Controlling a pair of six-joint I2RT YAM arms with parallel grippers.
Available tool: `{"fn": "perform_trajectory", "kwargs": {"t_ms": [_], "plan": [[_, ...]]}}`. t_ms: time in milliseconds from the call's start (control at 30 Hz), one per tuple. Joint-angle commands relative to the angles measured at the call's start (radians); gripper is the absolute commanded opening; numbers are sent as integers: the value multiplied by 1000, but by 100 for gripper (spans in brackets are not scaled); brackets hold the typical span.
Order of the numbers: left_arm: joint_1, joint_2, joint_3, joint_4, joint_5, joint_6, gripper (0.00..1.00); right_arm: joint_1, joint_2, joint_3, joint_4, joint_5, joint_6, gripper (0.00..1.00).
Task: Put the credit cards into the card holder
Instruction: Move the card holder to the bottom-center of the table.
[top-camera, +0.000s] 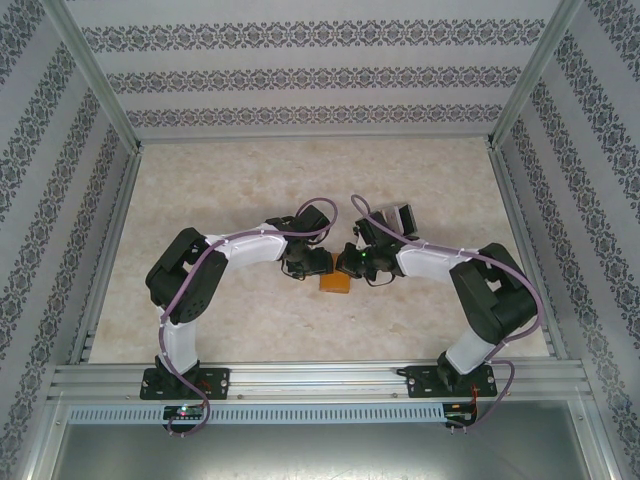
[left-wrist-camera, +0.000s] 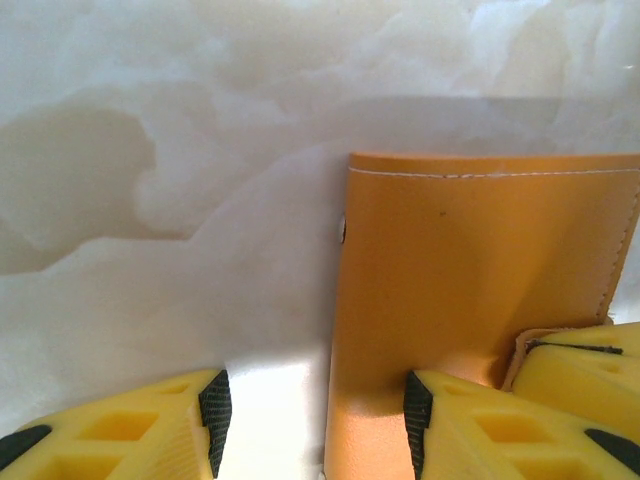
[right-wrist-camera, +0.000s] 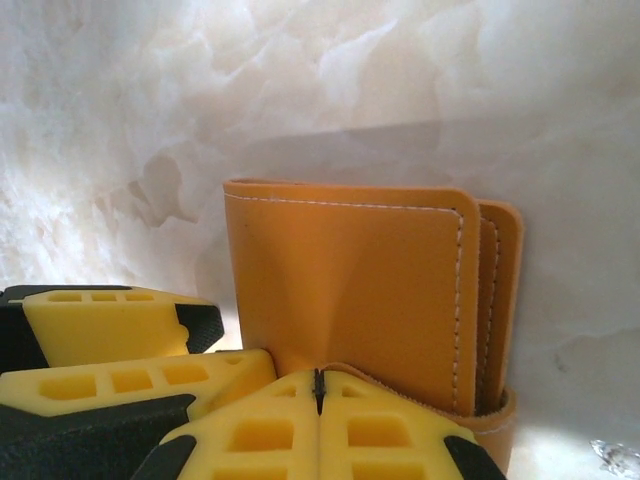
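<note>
The right gripper (right-wrist-camera: 318, 388) had its jaws pressed fully together. A thin orange-tan flap (right-wrist-camera: 420, 392) came out from between them toward the right. I judged that it pinched one leaf of the small rectangular orange-tan leather-look card holder (right-wrist-camera: 350, 280), probably to draw this leaf toward itself and open the fold. The rest of the card holder lay flat just beyond the closed jaws.

The left gripper (left-wrist-camera: 315, 418) had its jaws about half apart and gripped nothing. The left edge of the card holder ran into the gap between them, and the right-hand pad (left-wrist-camera: 415, 420) sat over the leather face. Whether it pressed there I could not tell. Steadying the holder against the other arm's pull seemed a likely reason.

The left wrist view gave the plain outer face and a small metal stud (left-wrist-camera: 343, 230) on its edge. The right wrist view gave what was hidden there: the stitched layers stacked at the side right of its jaws. The top view alone showed both grippers meeting nose to nose over the holder in the middle of the pale marbled table (top-camera: 250, 180). It also showed a small greyish box (top-camera: 400, 215) beyond the right gripper, too small to identify.
</note>
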Motion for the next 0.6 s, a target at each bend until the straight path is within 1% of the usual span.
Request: {"fn": "perform_trajectory", "kwargs": {"t_ms": [0,67,133,267,333,433,500,567], "plan": [[-36,43,-41,114,37,-1,51,22,22,-48,-133,69,3,0],[-36,23,-40,106,23,12,52,23,-17,-10,-174,83,-15,3],[-36,-1,-44,98,15,27,51,23,-38,4,-192,71,-8,3],[-36,-68,-107,127,17,9,52,54,-18,-53,-175,63,39,2],[-36,-127,-162,145,-5,-7,55,93,-3,-86,-166,61,63,0],[-36,-243,-226,138,-76,-8,60,174,-16,-127,-151,79,114,0],[-33,-317,-244,104,-153,3,62,227,-29,-141,-145,79,143,0],[-27,-378,-249,58,-233,11,63,271,-57,-142,-166,106,160,1]]}}
